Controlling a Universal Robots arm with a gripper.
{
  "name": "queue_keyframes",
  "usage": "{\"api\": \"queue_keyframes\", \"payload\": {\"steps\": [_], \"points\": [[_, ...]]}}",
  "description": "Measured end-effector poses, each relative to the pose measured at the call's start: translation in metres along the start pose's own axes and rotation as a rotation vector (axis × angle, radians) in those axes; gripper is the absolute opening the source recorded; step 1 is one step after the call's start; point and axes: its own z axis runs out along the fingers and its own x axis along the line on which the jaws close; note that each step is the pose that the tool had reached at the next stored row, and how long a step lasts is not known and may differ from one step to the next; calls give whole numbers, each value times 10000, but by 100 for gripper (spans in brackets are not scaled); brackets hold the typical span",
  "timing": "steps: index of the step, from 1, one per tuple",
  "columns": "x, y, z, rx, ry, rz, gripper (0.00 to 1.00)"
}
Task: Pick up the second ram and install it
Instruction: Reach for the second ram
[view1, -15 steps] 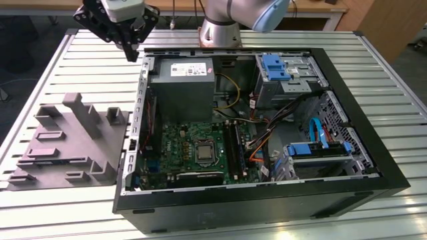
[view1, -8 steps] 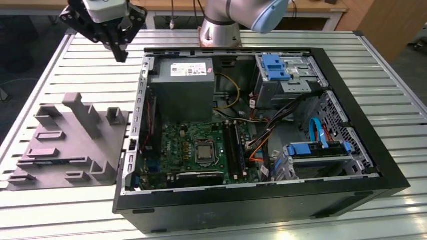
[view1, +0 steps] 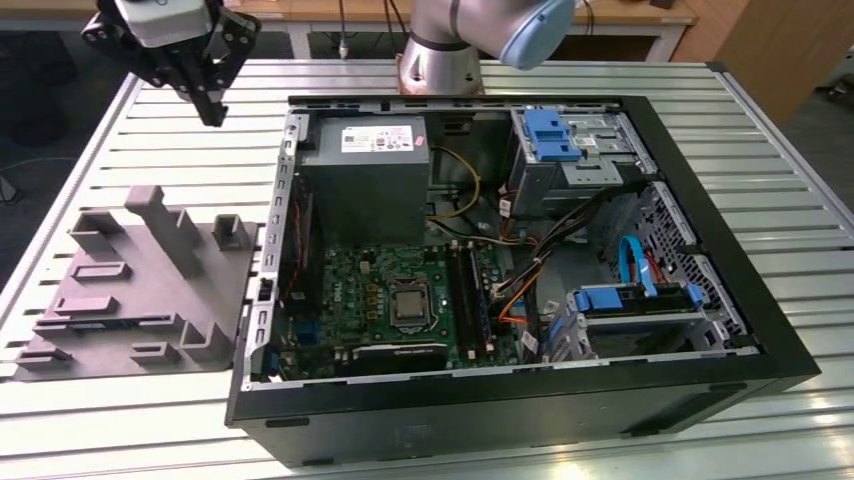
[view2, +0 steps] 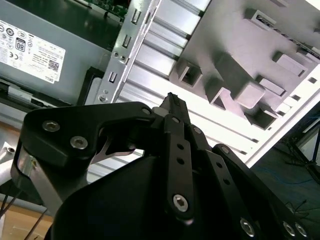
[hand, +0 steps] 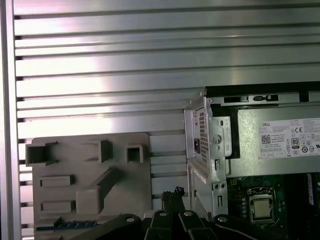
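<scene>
Hanging over the slatted table (view1: 174, 160), at the exterior view's left of the open computer case (view1: 534, 400), the gripper (view1: 211, 110) has its fingers pressed together with nothing between them. Both wrist views show the tips meeting. In the first wrist view the second ram (hand: 67, 225) is a thin blue-green strip lying along one edge of the grey holder (view1: 134, 290), apart from the gripper. Inside the case, the motherboard (view1: 354, 290) lies next to the power supply (view1: 367, 170).
</scene>
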Motion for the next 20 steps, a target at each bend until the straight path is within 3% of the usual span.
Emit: {"api": "queue_keyframes", "payload": {"steps": [11,20], "points": [[306,-24,5,0,1,-1,11],[640,-50,8,0,0,-2,11]]}}
